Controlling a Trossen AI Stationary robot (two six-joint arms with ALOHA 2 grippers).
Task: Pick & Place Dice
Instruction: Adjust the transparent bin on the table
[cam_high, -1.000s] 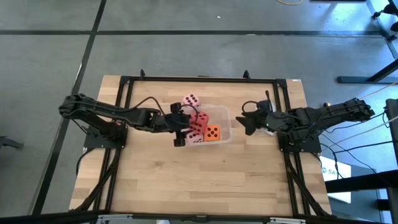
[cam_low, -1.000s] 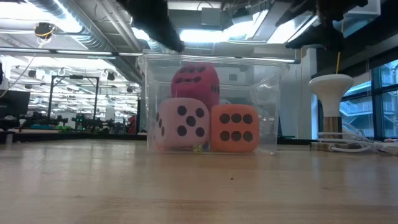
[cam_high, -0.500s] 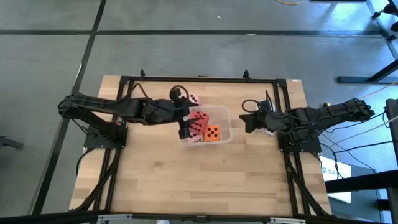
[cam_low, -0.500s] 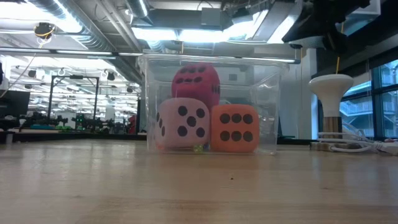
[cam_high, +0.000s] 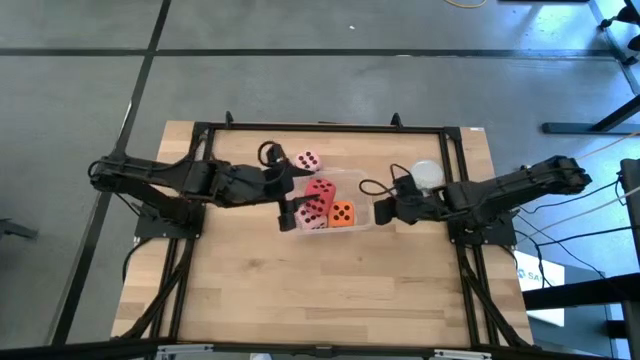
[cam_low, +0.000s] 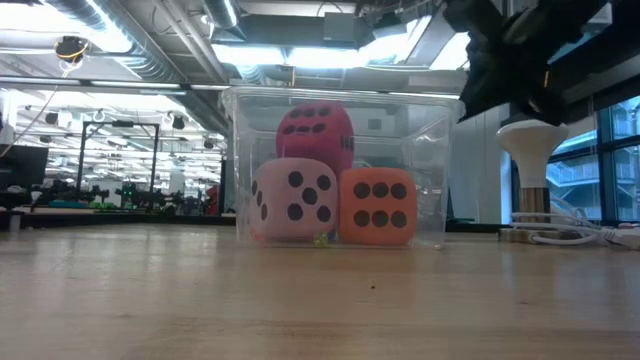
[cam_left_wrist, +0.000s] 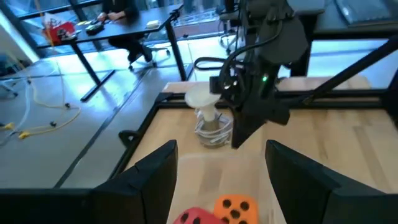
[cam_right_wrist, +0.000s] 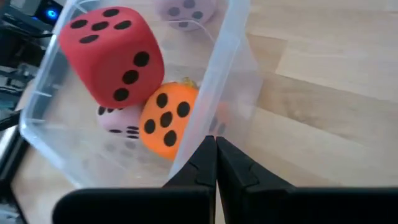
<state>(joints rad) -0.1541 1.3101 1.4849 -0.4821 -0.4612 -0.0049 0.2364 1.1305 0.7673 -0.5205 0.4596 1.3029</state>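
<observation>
Since the earlier frame the right gripper (cam_high: 378, 211) has advanced to the clear tub (cam_high: 362, 190), fingers (cam_right_wrist: 211, 163) pressed together against its wall, holding nothing. Left gripper (cam_high: 287, 207) hovers part open, empty, over the tub's other end. Red die (cam_high: 320, 191), orange die (cam_high: 342, 212) and one pink die (cam_low: 293, 198) lie inside. Second pink die (cam_high: 307, 160) sits outside, toward the worktop's far edge, nearer the left gripper, which looks better placed to take it.

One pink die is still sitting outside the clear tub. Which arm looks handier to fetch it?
Left, probably. The left gripper hangs open over the tub's left end, close to the loose pink die behind the tub. The right gripper is shut at the tub's far right wall.
</observation>
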